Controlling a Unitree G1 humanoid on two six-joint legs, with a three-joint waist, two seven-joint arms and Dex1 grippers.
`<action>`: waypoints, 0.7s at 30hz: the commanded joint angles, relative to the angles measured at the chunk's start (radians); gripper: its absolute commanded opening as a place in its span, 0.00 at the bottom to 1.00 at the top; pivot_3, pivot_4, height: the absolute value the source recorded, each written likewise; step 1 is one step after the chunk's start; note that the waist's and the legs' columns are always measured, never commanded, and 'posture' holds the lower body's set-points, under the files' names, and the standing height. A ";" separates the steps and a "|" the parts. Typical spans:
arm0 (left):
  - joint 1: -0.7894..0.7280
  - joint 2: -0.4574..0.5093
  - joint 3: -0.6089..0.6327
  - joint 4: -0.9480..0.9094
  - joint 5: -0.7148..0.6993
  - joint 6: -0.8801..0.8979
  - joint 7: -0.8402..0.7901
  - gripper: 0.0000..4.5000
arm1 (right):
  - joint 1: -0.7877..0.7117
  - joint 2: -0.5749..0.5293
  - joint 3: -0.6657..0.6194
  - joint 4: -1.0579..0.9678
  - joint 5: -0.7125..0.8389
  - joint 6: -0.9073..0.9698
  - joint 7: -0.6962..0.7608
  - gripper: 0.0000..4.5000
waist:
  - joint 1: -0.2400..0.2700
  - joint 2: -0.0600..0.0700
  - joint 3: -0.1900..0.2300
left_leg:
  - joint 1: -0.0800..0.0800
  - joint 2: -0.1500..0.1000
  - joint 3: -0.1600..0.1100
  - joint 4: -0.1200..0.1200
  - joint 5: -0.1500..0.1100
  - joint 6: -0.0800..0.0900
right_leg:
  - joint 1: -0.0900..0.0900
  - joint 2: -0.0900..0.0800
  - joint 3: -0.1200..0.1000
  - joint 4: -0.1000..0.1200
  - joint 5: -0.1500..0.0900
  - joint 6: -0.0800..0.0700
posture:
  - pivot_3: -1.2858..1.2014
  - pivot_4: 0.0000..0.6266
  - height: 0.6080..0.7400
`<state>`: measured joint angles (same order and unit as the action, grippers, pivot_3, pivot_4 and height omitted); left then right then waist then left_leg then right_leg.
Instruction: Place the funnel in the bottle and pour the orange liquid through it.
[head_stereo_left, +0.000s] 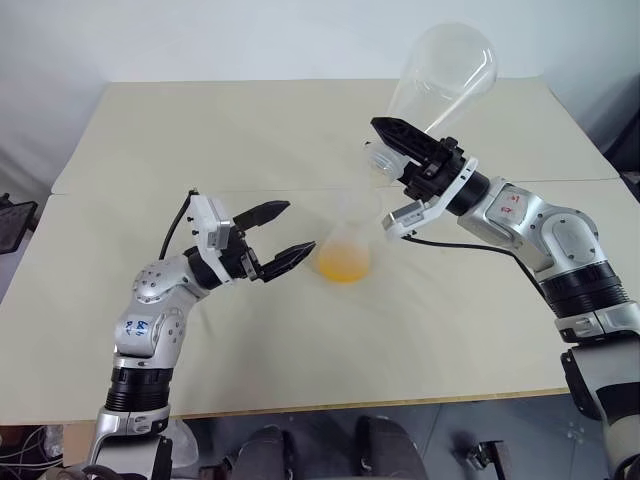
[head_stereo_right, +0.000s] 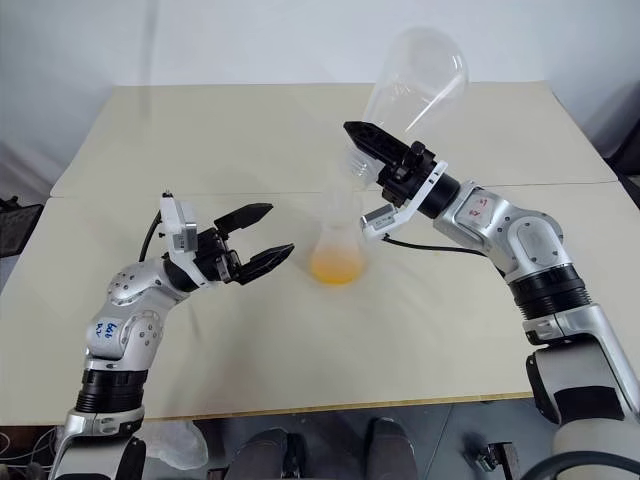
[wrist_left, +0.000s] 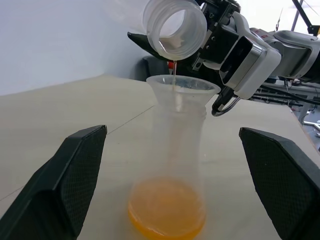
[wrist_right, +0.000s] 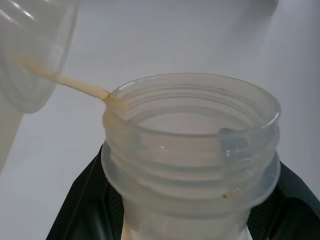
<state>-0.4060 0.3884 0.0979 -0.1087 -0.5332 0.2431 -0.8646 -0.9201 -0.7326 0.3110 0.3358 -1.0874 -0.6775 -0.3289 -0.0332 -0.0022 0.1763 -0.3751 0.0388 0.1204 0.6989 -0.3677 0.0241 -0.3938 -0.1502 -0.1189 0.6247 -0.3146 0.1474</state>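
At lower left of the head view, the left gripper (head_stereo_left: 283, 232) stood with its black fingers spread wide, holding nothing, just beside the hazy, colourless conical bottle (head_stereo_left: 345, 250) at frame centre on the pale beige table (head_stereo_left: 200, 130). A small see-through plastic funnel (wrist_left: 183, 86) sat in the bottle's neck, and bright orange liquid (head_stereo_left: 343, 265) pooled in its wide base, with a thin stream falling into the funnel. At upper right, the right gripper (head_stereo_left: 400, 140) was clamped on the threaded neck of a clearer, tipped-up conical flask (head_stereo_left: 443, 75), nearly drained. The bottle looked light, stiff and smooth, likely slippery and easy to tip with the funnel perched loosely; the narrowing neck just under the funnel seemed the safest hold.
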 joint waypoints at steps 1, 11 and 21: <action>-0.016 -0.006 -0.002 -0.015 -0.005 -0.021 0.000 1.00 | -0.030 -0.009 -0.016 -0.032 0.045 -0.010 -0.004 0.55 | 0.000 0.000 0.000 | 0.000 0.000 0.000 0.000 0.000 0.000 | 0.000 0.000 0.000 0.000 0.000 0.000 | 0.52 0.24 1.00; -0.019 0.010 0.003 -0.010 -0.009 -0.012 -0.013 1.00 | 0.105 0.051 -0.156 -0.069 0.831 0.091 0.472 0.55 | 0.003 0.000 0.000 | 0.000 0.000 -0.002 0.000 0.000 0.000 | 0.001 0.000 -0.001 -0.001 0.000 0.000 | 0.52 0.24 1.00; -0.018 0.025 0.001 -0.009 -0.012 0.008 -0.026 1.00 | 0.358 -0.008 -0.559 -0.208 1.442 0.671 0.726 0.55 | 0.017 0.000 0.000 | 0.000 0.001 -0.003 0.001 0.000 0.001 | 0.003 0.000 -0.003 -0.001 0.000 0.000 | 0.52 0.24 1.00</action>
<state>-0.4185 0.4066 0.0969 -0.1017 -0.5332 0.2521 -0.8842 -0.5728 -0.7238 -0.1603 0.1331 0.3050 -0.0743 0.4219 -0.0165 -0.0027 0.1766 -0.3756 0.0378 0.1180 0.6997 -0.3679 0.0248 -0.3913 -0.1506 -0.1216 0.6234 -0.3145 0.1473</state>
